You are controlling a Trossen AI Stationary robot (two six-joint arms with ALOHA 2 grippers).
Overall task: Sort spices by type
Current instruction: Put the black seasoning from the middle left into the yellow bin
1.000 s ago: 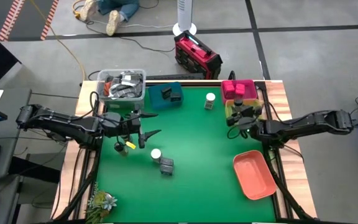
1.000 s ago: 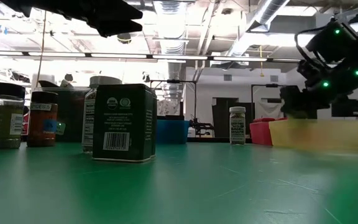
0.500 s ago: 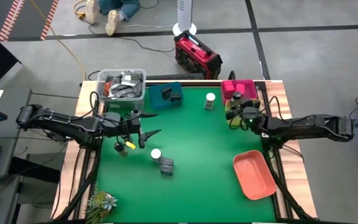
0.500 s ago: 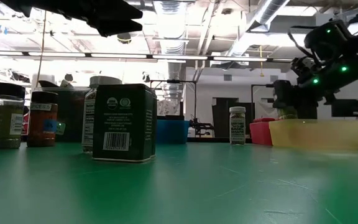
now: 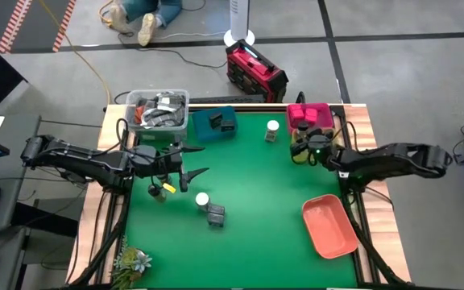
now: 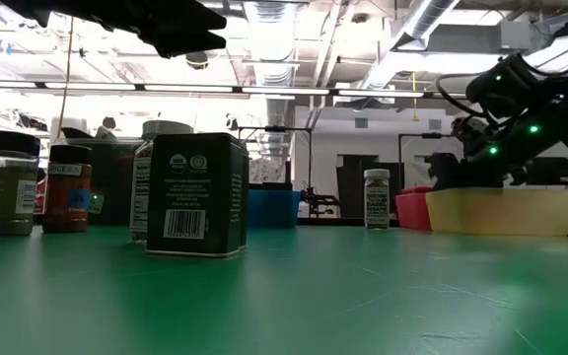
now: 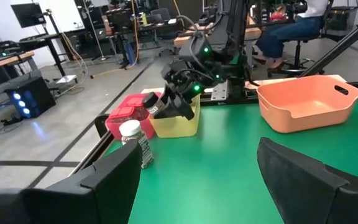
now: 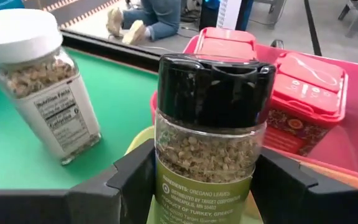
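The right gripper (image 8: pixel 197 186) is clamped on a dark-lidded round glass jar of green leaves (image 8: pixel 207 134), poised over the translucent yellow plastic tray (image 5: pixel 306 145); next it should lower and release. The left gripper (image 5: pixel 192 161) waits with fingers apart, above the table.

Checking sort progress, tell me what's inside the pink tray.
Two magenta boxes with closed lids sit inside the pink tray. The right gripper, holding a dark-lidded oregano jar, covers part of the tray, so anything behind the jar is hidden.
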